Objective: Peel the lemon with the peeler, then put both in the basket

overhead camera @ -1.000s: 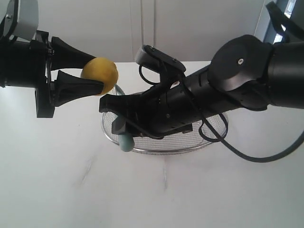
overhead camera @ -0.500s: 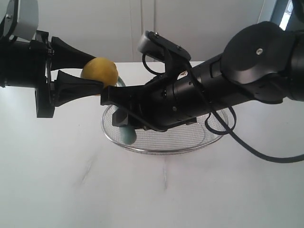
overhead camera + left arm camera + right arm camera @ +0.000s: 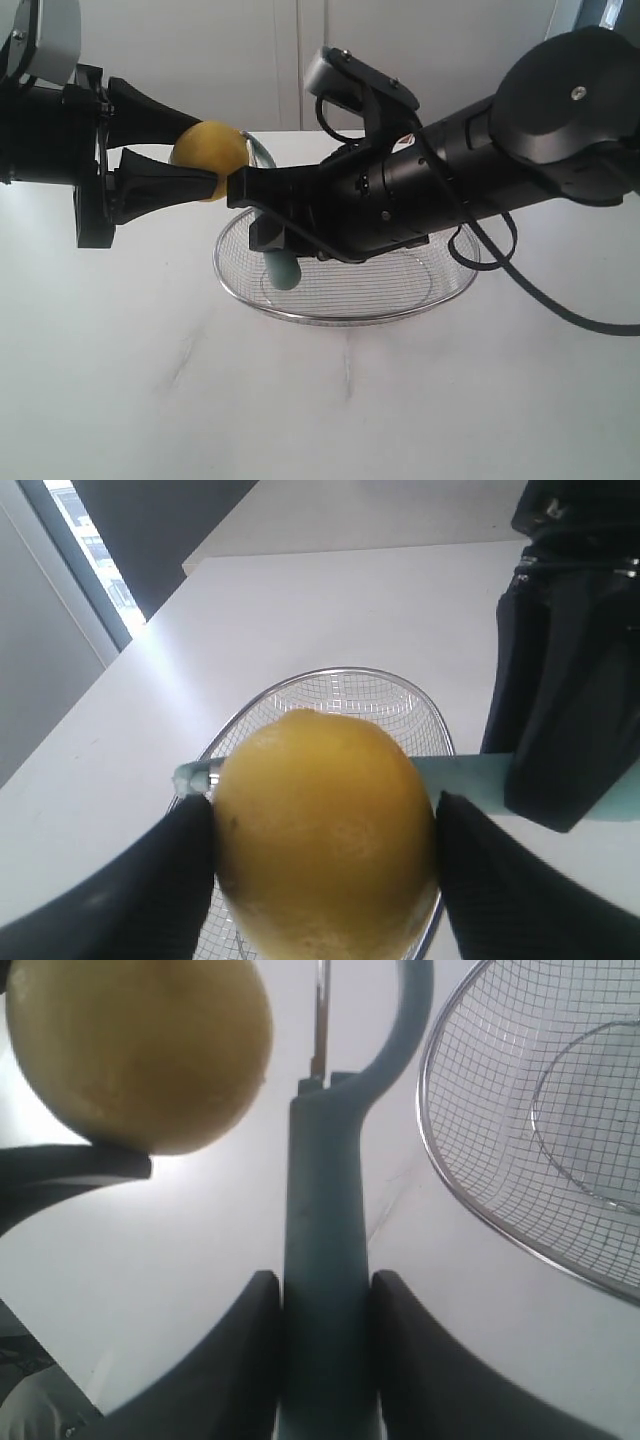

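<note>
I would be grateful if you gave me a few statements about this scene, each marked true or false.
1. The left gripper grips the lemon between its fingers. True.
2. The peeler lies in the basket. False: the right gripper holds it by the handle, with its head up beside the lemon.
3. The basket stands on the white table. True.
4. The lemon rests on the table. False: it is held in the air, above the table near the basket's rim.
</note>
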You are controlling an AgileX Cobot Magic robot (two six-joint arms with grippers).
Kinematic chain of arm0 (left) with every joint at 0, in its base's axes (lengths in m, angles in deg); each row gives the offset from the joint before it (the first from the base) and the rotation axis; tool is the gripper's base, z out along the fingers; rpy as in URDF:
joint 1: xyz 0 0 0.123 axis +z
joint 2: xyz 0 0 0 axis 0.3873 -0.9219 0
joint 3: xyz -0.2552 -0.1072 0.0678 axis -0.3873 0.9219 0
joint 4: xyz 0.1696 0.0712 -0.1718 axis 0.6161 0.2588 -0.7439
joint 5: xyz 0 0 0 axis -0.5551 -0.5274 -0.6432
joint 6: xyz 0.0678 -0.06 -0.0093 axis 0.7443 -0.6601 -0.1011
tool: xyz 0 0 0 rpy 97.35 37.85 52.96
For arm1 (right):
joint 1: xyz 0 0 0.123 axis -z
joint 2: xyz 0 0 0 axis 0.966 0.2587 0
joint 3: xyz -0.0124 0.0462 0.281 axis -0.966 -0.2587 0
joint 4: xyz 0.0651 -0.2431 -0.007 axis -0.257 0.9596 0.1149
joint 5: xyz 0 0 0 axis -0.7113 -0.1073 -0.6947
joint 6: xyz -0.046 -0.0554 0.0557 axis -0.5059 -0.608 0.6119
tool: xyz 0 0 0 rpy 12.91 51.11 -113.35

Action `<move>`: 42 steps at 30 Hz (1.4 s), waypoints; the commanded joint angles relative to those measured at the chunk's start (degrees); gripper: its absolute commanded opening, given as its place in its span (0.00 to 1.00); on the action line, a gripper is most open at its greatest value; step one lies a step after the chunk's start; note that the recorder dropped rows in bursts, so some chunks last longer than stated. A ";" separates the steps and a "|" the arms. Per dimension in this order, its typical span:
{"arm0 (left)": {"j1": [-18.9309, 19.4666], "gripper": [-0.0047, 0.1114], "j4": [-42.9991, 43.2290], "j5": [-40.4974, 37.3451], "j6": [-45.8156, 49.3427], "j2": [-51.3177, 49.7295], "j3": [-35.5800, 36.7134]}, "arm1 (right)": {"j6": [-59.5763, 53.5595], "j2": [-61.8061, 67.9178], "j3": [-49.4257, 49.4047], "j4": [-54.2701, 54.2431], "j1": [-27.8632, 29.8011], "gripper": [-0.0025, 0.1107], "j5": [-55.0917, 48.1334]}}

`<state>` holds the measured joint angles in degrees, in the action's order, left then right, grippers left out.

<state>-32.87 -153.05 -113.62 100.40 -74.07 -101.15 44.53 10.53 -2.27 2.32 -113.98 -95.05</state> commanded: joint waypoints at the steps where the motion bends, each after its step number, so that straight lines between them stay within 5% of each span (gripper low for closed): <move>1: -0.35 0.04 -1.43 -1.32 0.73 0.65 0.28 | -0.41 -1.05 0.06 0.54 0.34 0.02 0.08; 10: -0.35 0.04 -1.43 -1.32 0.73 0.65 0.28 | 0.49 -5.80 0.06 2.34 2.10 0.02 -1.48; 27: -0.35 0.04 -1.43 -1.79 0.73 0.65 0.28 | 30.42 -20.60 -2.59 42.05 3.07 0.02 -11.18; 35: -0.35 0.04 -1.43 -2.08 0.73 0.65 0.28 | 30.13 -13.06 -7.11 39.28 3.07 0.02 -3.88; 42: -0.35 0.04 -1.43 -2.21 0.73 0.65 0.28 | 6.69 -1.56 -7.11 9.81 3.07 0.02 2.63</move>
<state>-32.87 -153.05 -114.28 100.40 -74.07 -101.15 62.34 5.10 -9.19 24.90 -111.31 -95.03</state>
